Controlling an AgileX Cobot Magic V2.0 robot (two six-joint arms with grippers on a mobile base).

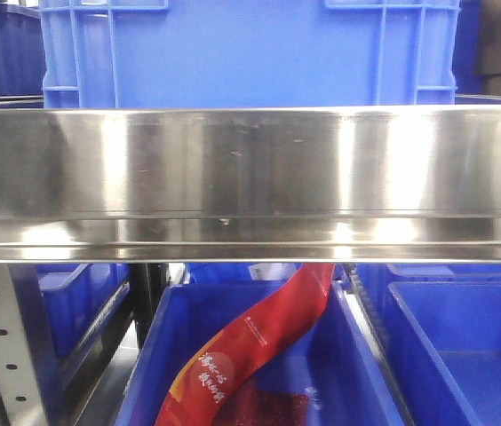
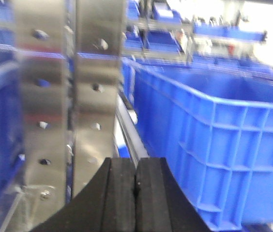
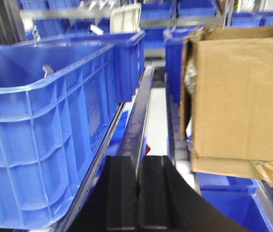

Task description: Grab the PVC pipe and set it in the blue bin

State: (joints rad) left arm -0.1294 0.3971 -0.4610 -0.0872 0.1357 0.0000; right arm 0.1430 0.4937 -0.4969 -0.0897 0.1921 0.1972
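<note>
- Both pincers, the left pincer [image 2: 135, 186] and the right pincer [image 3: 137, 193], are closed tight and hold nothing.
- No PVC pipe shows anywhere.
- The blue bin [image 3: 44, 140] waits; grabbing is not yet done.

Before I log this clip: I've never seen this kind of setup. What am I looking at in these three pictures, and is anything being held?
This is a two-armed robot on a wheeled base, facing warehouse shelving. The front view comes from a camera on its body: a steel shelf edge fills the middle, a large blue bin stands on it, and a lower bin holds a red package.

The other two views come from cameras on the wrists. The left pincer is shut and empty, beside a perforated steel post and the large blue bin. The right pincer is also shut and empty, between the same bin and a cardboard box. No PVC pipe is visible anywhere.
</note>
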